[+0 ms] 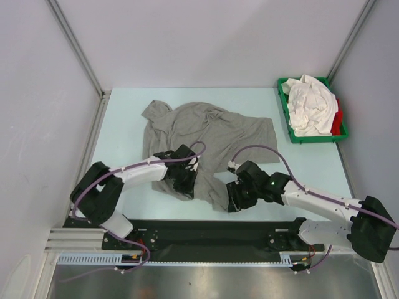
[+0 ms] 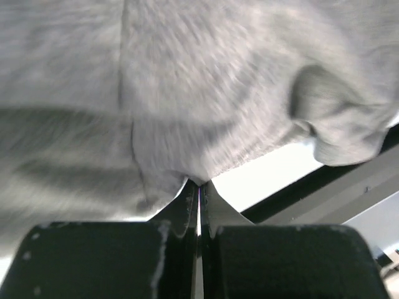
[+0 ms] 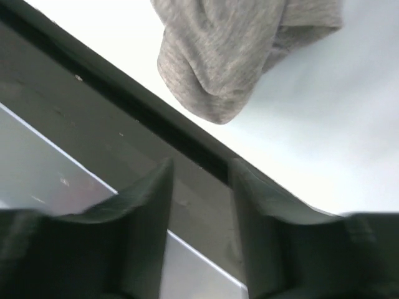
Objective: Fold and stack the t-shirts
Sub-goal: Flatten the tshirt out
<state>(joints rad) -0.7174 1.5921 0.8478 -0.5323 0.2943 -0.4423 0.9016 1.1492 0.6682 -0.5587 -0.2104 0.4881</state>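
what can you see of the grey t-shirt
The grey t-shirt is plain heather grey, soft knit cotton by its look. It lies crumpled and unfolded on the pale table, with a sleeve sticking out at the far left. Its near edge is bunched. The left gripper is shut on a pinch of that edge. The right gripper stands open just short of a rolled corner, not touching it.

Right hand (image 3: 199, 169), parted and empty, faces grey t-shirt (image 3: 230, 56).
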